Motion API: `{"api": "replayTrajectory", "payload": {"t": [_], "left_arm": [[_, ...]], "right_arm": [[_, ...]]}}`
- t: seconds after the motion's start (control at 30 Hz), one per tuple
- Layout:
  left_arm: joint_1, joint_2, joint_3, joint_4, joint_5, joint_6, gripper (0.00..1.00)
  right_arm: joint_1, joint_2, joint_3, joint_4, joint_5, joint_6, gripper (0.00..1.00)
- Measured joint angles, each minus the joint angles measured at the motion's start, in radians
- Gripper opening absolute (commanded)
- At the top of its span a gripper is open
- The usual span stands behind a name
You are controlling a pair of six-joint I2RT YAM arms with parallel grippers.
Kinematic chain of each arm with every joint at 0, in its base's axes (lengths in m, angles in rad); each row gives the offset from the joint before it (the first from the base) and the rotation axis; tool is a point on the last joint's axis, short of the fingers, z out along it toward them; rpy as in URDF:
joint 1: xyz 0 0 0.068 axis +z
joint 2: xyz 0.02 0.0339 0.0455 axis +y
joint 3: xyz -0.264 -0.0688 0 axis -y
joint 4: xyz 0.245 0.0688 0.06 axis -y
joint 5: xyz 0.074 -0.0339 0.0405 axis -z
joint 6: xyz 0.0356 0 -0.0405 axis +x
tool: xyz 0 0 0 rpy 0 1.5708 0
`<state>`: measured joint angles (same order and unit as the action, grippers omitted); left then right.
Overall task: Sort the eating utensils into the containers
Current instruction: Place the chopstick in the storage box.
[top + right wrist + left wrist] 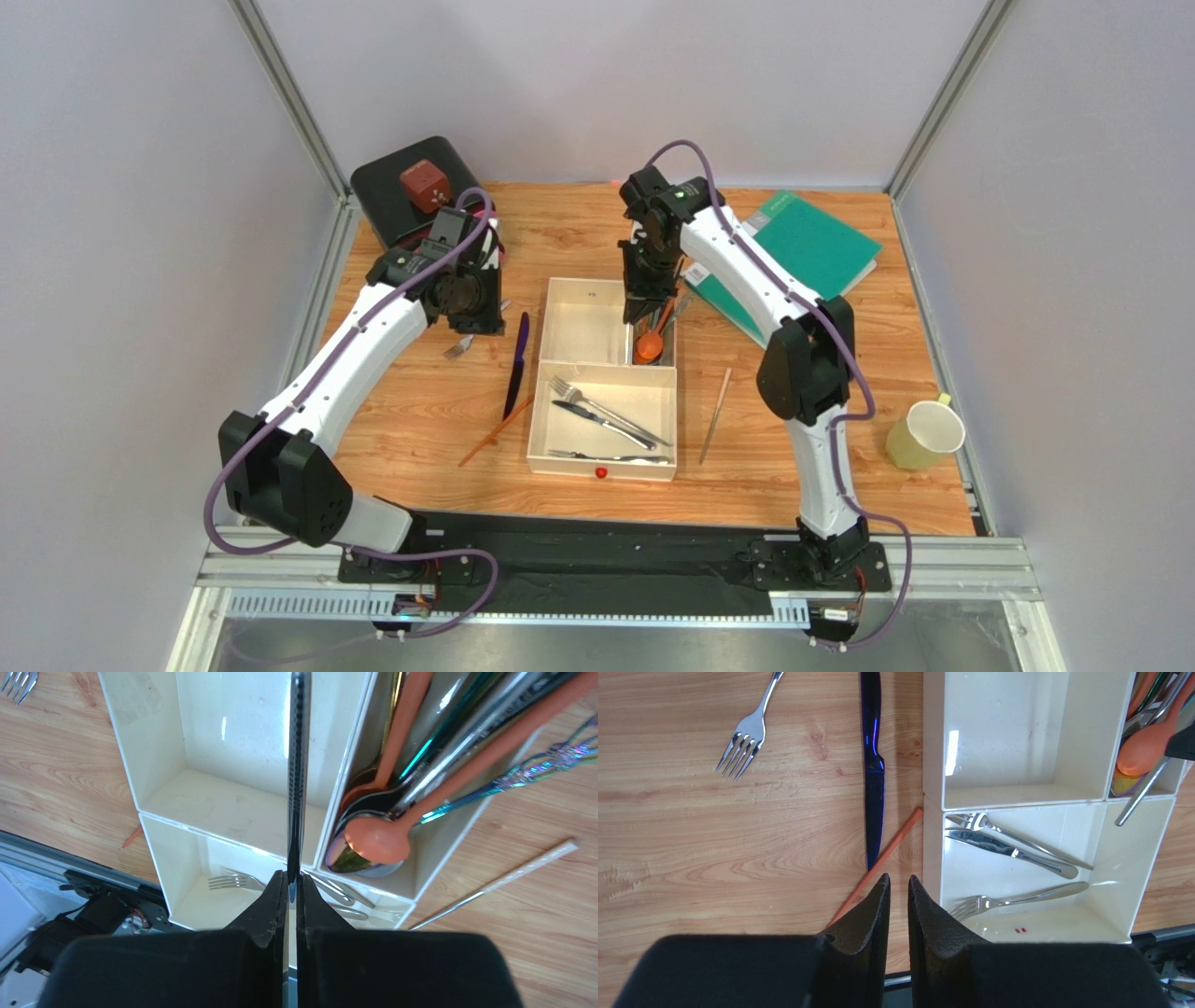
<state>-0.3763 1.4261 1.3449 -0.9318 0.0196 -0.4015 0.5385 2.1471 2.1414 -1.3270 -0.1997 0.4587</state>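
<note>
2 grippers flank the cream tray point(561, 462). The right gripper point(293, 882) is pressed together on a slim dark utensil point(298, 763). It pinches one end, so the rest runs out over the wall between the empty small compartment point(231, 749) and the narrow one holding spoons point(372, 840), probably ready to drop in. The left gripper point(899, 896) hangs slightly spread and empty above the bench point(703, 847). The blue knife point(873, 777) and orange chopstick point(889, 855) lie just ahead of its tips, with a silver fork point(749, 738) farther left.
</note>
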Motion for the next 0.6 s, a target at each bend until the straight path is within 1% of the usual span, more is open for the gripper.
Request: {"api": "replayTrajectory", "payload": {"t": [0.1, 0.23, 0.5, 0.6], "left_arm": [[0.0, -0.008, -0.003, -0.005, -0.02, 0.0, 0.2], [0.001, -0.034, -0.019, -0.011, -0.038, -0.001, 0.2], [0.004, -0.079, -0.067, -0.014, -0.056, -0.004, 0.2], [0.004, -0.085, -0.082, -0.016, -0.062, -0.004, 0.2]], "right_arm": [[0.0, 0.054, 0.026, -0.002, -0.038, 0.028, 0.0], [-0.001, 0.075, 0.024, 0.01, -0.098, 0.105, 0.0], [0.003, 0.084, 0.017, 0.12, -0.198, 0.257, 0.0], [0.005, 0.093, -0.013, 0.175, -0.223, 0.333, 0.0]]}}
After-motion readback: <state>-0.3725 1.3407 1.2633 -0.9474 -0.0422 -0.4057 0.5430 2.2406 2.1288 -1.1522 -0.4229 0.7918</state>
